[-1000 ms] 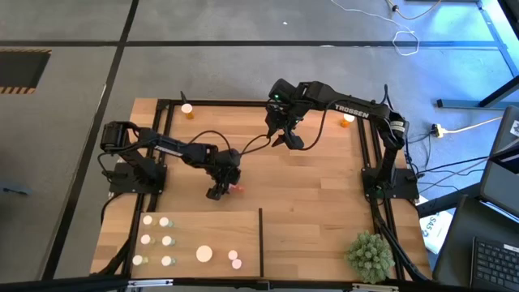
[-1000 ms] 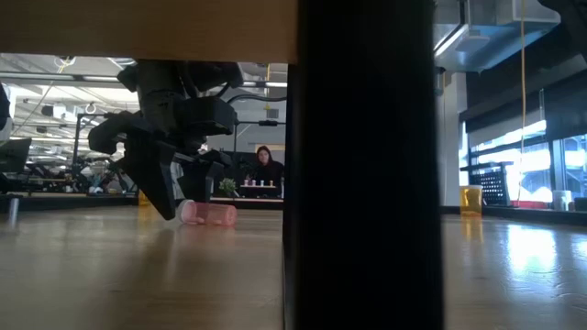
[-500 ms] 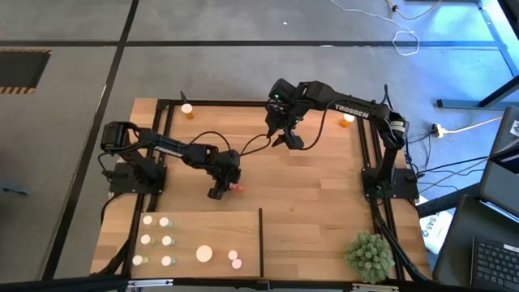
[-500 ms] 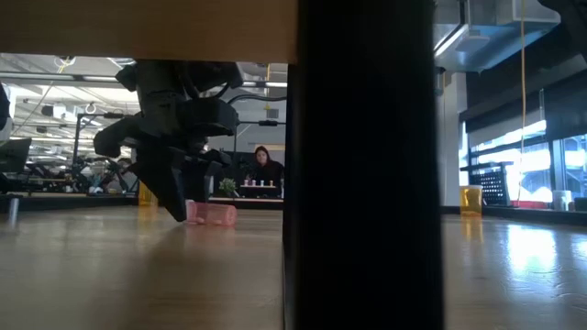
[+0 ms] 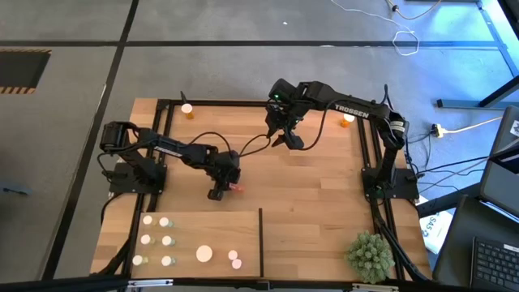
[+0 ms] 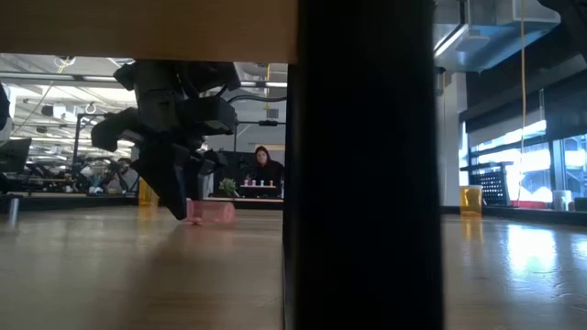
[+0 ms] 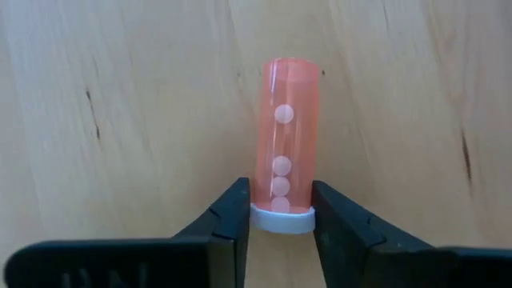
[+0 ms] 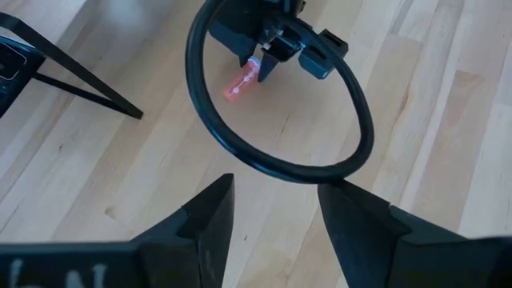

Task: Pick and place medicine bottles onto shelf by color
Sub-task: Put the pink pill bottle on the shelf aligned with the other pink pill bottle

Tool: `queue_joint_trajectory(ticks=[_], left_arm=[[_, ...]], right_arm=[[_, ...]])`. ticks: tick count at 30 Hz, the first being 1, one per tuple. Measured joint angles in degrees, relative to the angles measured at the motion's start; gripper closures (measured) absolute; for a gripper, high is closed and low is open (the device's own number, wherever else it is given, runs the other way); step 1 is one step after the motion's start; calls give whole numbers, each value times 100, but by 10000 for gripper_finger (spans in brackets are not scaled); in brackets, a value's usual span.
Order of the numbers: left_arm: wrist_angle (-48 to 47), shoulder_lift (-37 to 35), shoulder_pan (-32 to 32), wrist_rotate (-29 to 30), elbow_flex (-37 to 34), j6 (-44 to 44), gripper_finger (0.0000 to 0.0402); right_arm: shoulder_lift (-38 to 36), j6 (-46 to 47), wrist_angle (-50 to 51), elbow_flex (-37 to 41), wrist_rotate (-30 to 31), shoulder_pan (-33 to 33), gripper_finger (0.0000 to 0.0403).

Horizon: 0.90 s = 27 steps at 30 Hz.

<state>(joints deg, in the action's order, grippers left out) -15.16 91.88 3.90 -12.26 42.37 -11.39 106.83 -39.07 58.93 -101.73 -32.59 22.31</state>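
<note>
So the left gripper (image 7: 280, 220) is down on the wooden worktop (image 5: 324, 203) around the middle, its fingers pinched in on the white cap of a pink-orange medicine bottle (image 7: 286, 144) that's lying on its side. The right gripper (image 5: 284, 136) hangs over the far middle of the worktop with its fingers apart and nothing between them. The shelf (image 5: 182, 223) sits at the near left corner, with several white-capped bottles already standing on it.

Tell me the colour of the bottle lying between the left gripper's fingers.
Orange-pink bottle, white cap; clearest in the left wrist view.
</note>
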Motion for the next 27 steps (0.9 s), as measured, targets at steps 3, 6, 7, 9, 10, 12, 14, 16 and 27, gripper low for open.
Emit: queue_joint_trajectory(ticks=[3,6,7,9,10,12,14,16,27], left_arm=[[-332,0,0,-10,112,86,308],[-864,0,0,-3,365,60,309],[-1032,0,0,-15,438,58,309],[-1317,5,0,-10,639,50,310],[-1485,0,2,-8,736,34,310],[-1876,0,4,39,906,-3,310],[-2191,0,3,154,1079,-65,311],[-2488,0,3,265,1265,-77,311],[-5062,-29,4,904,2427,-85,311]], right_arm=[[0,0,1,0,4,0,218],[0,-2,1,0,14,0,218],[0,0,1,0,15,0,218],[0,0,4,0,21,3,218],[-1,0,5,0,24,4,218],[-2,0,5,0,34,7,218],[-2,0,9,0,36,4,218],[-2,-2,12,0,39,6,218],[-2,-2,-3,0,1,2,218]])
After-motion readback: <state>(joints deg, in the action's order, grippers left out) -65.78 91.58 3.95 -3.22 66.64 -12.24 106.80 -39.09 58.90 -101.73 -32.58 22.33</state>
